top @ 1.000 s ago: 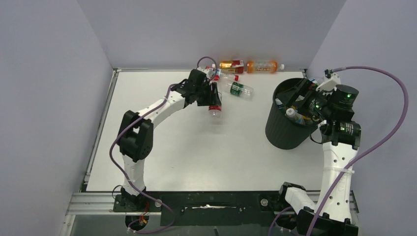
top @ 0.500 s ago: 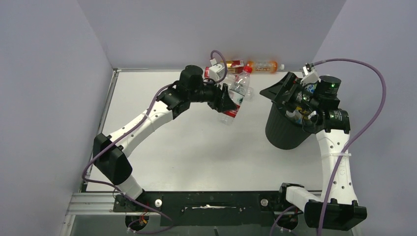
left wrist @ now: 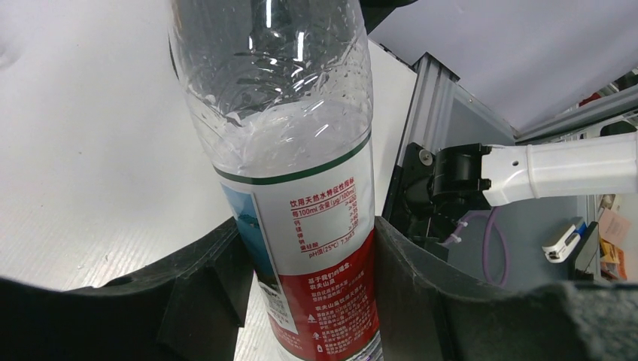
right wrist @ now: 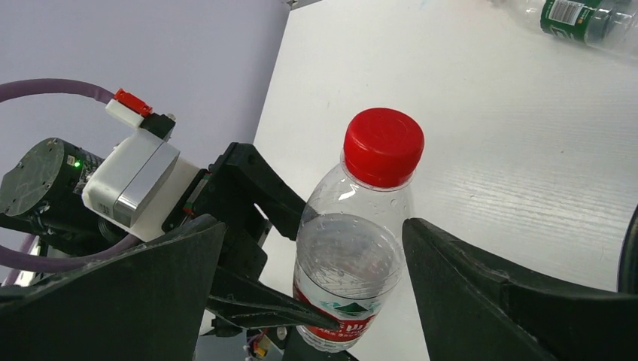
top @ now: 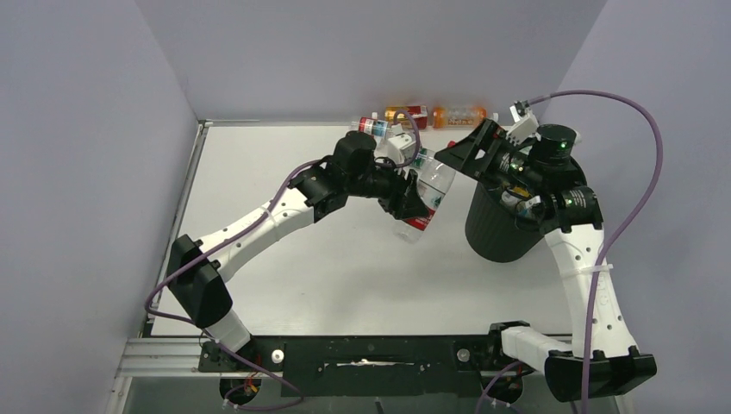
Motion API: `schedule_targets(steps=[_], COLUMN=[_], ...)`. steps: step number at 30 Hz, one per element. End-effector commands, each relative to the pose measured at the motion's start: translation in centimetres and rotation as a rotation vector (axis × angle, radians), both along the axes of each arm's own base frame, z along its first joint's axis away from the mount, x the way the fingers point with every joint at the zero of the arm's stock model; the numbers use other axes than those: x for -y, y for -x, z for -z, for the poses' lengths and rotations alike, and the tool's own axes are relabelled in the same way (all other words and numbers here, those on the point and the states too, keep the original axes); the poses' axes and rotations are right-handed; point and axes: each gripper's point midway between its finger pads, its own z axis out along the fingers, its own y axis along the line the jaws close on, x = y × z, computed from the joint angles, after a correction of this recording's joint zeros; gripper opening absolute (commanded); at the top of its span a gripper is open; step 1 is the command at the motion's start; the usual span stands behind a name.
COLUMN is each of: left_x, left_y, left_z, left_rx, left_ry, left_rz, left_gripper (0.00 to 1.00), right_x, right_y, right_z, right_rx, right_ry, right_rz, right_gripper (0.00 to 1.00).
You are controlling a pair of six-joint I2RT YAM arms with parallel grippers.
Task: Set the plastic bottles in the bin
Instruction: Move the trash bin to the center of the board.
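My left gripper (top: 415, 205) is shut on a clear bottle with a red label (top: 431, 197) and holds it above the table, just left of the black bin (top: 500, 231). In the left wrist view the fingers (left wrist: 195, 286) press the bottle's label (left wrist: 316, 233) from both sides. My right gripper (top: 465, 153) is open at the bottle's upper end. In the right wrist view the red-capped bottle (right wrist: 380, 150) stands between its spread fingers (right wrist: 150, 286) without touching them. Several bottles lie inside the bin.
Three bottles lie along the back wall: one with a red and blue label (top: 372, 126), an orange one with a red label (top: 407, 113) and an orange one (top: 459, 114). A clear, green-labelled bottle (right wrist: 579, 15) lies on the table beyond the held bottle.
My left arm has lifted the red-labelled bottle and carried it right, toward the bin. My right gripper has swung left from over the bin to the bottle's top.
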Motion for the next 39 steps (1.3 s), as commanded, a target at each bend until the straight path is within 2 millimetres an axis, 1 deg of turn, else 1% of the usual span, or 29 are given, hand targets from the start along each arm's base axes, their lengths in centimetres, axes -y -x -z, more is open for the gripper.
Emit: schedule_targets(steps=[1, 4, 5, 7, 11, 17, 20, 21, 22, 25, 27, 29, 33, 34, 35, 36, 39], left_x=[0.7, 1.0, 1.0, 0.9, 0.6, 0.1, 0.0, 0.0, 0.0, -0.1, -0.3, -0.5, -1.2, -1.5, -2.0, -2.5, -4.7], left_y=[1.8, 2.3, 2.4, 2.7, 2.8, 2.6, 2.8, 2.8, 2.9, 2.3, 1.4, 0.2, -1.9, -2.4, -2.8, -3.1, -4.1], left_z=[-5.8, -6.5, -6.8, -7.3, -8.0, -7.7, -7.7, -7.8, -7.8, -7.8, -7.6, -7.6, -8.6, -9.0, -9.4, -9.8, -10.9], left_rx=[0.116, 0.127, 0.132, 0.14, 0.157, 0.173, 0.177, 0.178, 0.18, 0.186, 0.186, 0.187, 0.183, 0.182, 0.181, 0.178, 0.172], left_ry=[0.124, 0.138, 0.143, 0.154, 0.16, 0.138, 0.14, 0.143, 0.145, 0.142, 0.128, 0.116, 0.128, 0.134, 0.142, 0.152, 0.18], left_rz=[0.061, 0.076, 0.077, 0.083, 0.083, 0.07, 0.075, 0.077, 0.077, 0.06, 0.028, -0.01, -0.057, -0.067, -0.074, -0.079, -0.107], left_gripper=[0.44, 0.45, 0.45, 0.45, 0.45, 0.45, 0.45, 0.45, 0.45, 0.45, 0.47, 0.53, 0.67, 0.72, 0.81, 0.84, 0.84], right_x=[-1.2, -1.7, -1.6, -1.4, -0.7, 0.7, 0.3, -0.1, -0.5, -1.8, -2.1, -1.9, -0.5, 0.2, 1.0, 1.8, 5.4], right_y=[-0.3, -0.3, -0.3, -0.5, -0.6, -0.6, -0.7, -0.7, -0.6, -0.4, -0.2, -0.1, -0.4, -0.7, -1.0, -1.4, -2.4], right_z=[-1.1, -0.9, -0.7, 0.1, 0.8, 1.5, 1.8, 1.9, 2.0, 1.7, 1.1, 0.4, -0.9, -1.3, -1.8, -2.2, -3.7], right_rx=[0.037, 0.032, 0.025, -0.003, -0.029, -0.057, -0.058, -0.059, -0.057, -0.04, -0.022, -0.007, 0.015, 0.021, 0.034, 0.04, 0.061], right_ry=[0.032, 0.065, 0.086, 0.127, 0.178, 0.265, 0.246, 0.233, 0.219, 0.17, 0.143, 0.138, 0.193, 0.218, 0.245, 0.268, 0.298], right_rz=[-0.001, 0.0, 0.009, 0.021, 0.059, 0.121, 0.115, 0.101, 0.086, 0.046, 0.037, 0.052, 0.12, 0.151, 0.179, 0.205, 0.298], right_gripper=[0.92, 0.81, 0.81, 0.81, 0.82, 0.83, 0.81, 0.78, 0.73, 0.53, 0.48, 0.45, 0.42, 0.42, 0.42, 0.42, 0.41])
